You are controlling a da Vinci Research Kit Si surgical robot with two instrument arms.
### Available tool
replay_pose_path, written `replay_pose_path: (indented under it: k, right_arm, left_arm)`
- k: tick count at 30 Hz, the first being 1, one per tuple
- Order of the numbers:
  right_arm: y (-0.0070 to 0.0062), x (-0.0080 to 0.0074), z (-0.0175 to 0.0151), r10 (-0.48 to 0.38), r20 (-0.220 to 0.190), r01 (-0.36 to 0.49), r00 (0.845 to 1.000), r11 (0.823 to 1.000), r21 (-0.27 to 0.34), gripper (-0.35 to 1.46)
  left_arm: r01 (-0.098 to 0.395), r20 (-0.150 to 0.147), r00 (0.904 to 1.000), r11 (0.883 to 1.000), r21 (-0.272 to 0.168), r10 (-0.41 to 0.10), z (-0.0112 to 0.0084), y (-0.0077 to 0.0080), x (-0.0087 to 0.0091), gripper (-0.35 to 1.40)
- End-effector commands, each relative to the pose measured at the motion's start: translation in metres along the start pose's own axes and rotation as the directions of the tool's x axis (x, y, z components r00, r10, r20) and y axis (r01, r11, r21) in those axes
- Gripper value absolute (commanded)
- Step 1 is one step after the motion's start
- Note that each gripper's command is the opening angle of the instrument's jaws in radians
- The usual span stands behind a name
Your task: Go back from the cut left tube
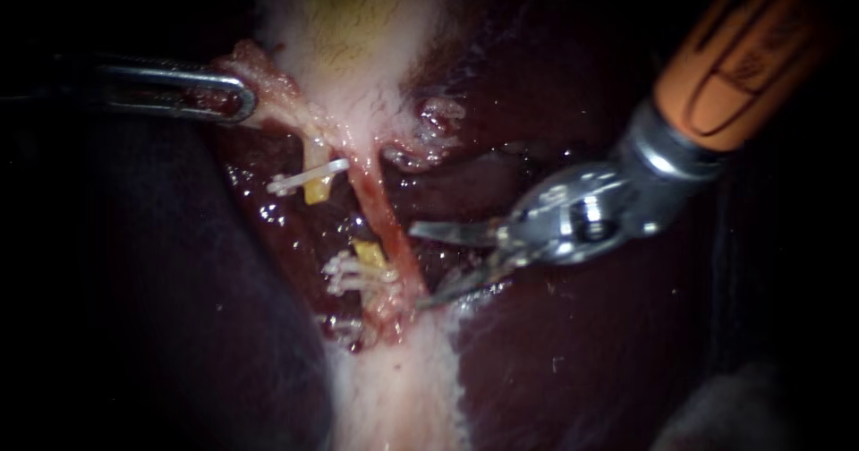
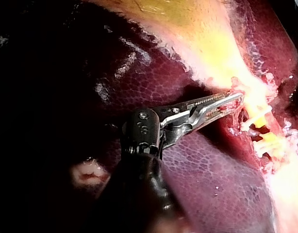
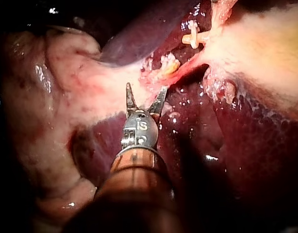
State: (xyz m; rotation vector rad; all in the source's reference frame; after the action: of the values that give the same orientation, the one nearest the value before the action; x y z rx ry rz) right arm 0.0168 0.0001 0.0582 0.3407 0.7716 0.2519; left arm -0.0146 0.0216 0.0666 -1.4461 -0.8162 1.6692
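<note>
Liver [image 1: 582, 361] bed: R instrument [image 1: 415, 268] claw wide open, beside tube [image 1: 380, 209].

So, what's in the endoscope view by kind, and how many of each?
Instruments: 2, left instrument gripping gallbladder tissue, right instrument with blades open.
Tubes: 2, cut left tube, whole right tube.
Clips: at least 3, upper clip plus bunched lower clips.
Total: at least 7.

dark red liver [image 1: 582, 370] carries everything here. pale gallbladder [image 1: 358, 39] lies on it, narrowing to a reddish tube [image 1: 380, 205] that runs into a pale band of tissue [image 1: 394, 397]. just beside that, the cut left tube [image 1: 316, 191] lies in two yellow stumps. white clip [image 1: 300, 179] crosses the upper stump, more white clips [image 1: 344, 274] sit at the lower.
</note>
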Motion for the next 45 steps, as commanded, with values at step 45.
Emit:
replay_pose_path:
  k: [45]
  right_arm:
    - [0.0013,-0.0023,-0.0048,-0.027,0.013,0.027,1.000,1.000,-0.011,1.45]
  left_arm:
    - [-0.019,-0.009,0.9998,1.000,0.016,0.019,0.0064,-0.0046,-0.0032,-0.35]
